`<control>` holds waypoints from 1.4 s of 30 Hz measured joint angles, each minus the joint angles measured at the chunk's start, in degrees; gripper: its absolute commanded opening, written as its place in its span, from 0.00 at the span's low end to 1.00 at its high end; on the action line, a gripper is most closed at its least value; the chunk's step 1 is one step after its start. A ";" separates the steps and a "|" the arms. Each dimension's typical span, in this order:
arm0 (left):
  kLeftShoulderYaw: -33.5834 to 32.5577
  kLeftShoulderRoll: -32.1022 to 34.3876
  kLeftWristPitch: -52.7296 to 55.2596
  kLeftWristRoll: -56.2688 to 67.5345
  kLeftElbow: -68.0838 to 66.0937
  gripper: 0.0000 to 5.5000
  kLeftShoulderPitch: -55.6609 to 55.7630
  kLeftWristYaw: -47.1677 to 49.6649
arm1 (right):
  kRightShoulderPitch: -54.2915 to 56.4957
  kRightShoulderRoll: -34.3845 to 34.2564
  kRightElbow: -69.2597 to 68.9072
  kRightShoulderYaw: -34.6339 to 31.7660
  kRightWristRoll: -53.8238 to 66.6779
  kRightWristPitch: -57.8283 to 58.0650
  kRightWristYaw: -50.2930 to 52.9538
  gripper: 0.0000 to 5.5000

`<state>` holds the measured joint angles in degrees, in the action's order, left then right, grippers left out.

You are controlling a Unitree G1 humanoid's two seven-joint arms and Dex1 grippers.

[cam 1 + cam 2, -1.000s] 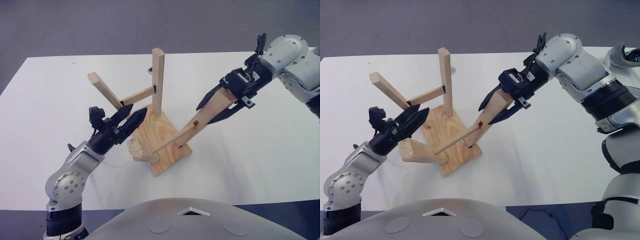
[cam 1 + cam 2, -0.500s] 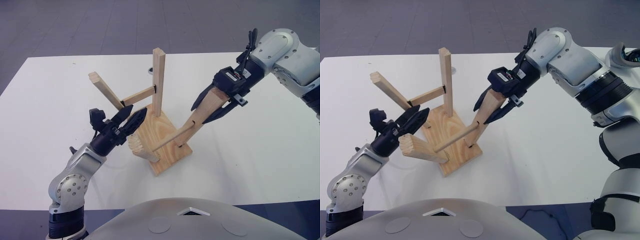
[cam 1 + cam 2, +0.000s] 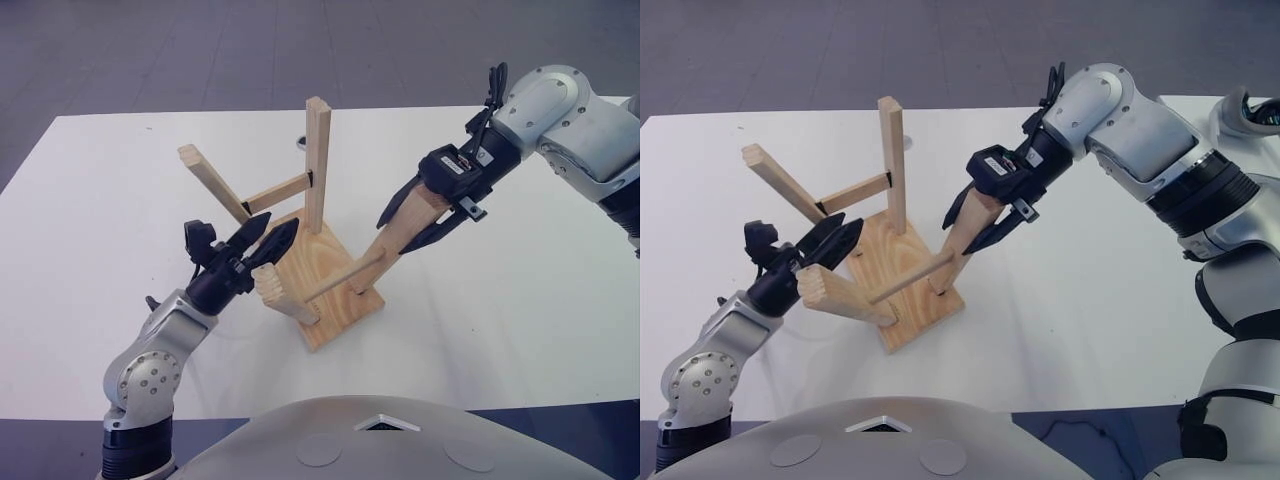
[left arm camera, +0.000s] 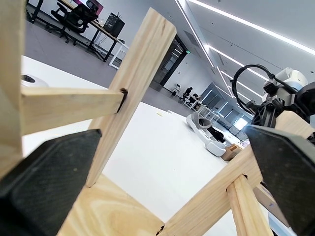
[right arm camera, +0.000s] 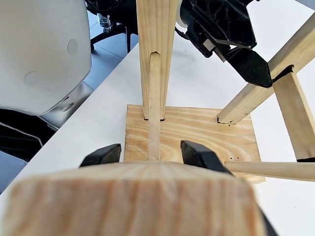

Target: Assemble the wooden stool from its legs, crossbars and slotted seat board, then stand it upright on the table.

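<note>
The stool lies upside down with its seat board (image 3: 332,250) flat on the white table (image 3: 520,300). At the back, an upright leg (image 3: 317,160) and a tilted leg (image 3: 210,180) are joined by a flat crossbar (image 3: 275,192). My right gripper (image 3: 398,232) is shut on the top of the right front leg (image 3: 392,250), which leans in its slot. A round dowel (image 3: 345,277) links that leg to the left front leg (image 3: 285,298), which stands up and leans out past the board's left edge. My left gripper (image 3: 276,232) is open just above that leg's free end, its pads (image 4: 49,167) wide apart.
The table's near edge runs close in front of the seat board. Bare tabletop spreads to the left, the right and behind the stool. Grey floor lies beyond the far edge.
My right gripper has swung left, standing its leg steeper. The dowel and left front leg have risen with it. My left gripper has shifted slightly right and stays open.
</note>
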<state>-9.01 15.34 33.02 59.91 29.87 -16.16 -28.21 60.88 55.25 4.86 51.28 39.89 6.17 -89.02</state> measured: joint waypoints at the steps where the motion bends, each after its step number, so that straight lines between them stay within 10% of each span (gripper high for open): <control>1: 0.02 0.00 0.00 0.01 0.00 0.98 0.00 0.00 | -0.74 0.19 -0.53 -0.72 -0.13 0.00 0.27 0.37; 25: -1.42 0.85 -0.03 0.07 -1.45 0.98 2.60 0.39 | -11.95 -4.74 -12.78 -11.21 -1.09 13.08 16.30 0.37; 34: -1.57 4.01 1.60 0.13 -4.29 0.98 7.40 -0.05 | -23.39 -4.80 -22.78 -18.84 0.67 23.99 30.19 0.73; 42: -9.16 7.25 -3.29 -4.03 -14.02 0.98 19.89 1.66 | -43.90 -5.28 -22.39 -19.05 -2.66 32.35 38.18 0.73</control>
<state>-18.17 22.59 29.73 55.88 15.85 3.73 -26.55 16.98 49.97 -17.53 32.22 37.23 38.53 -50.84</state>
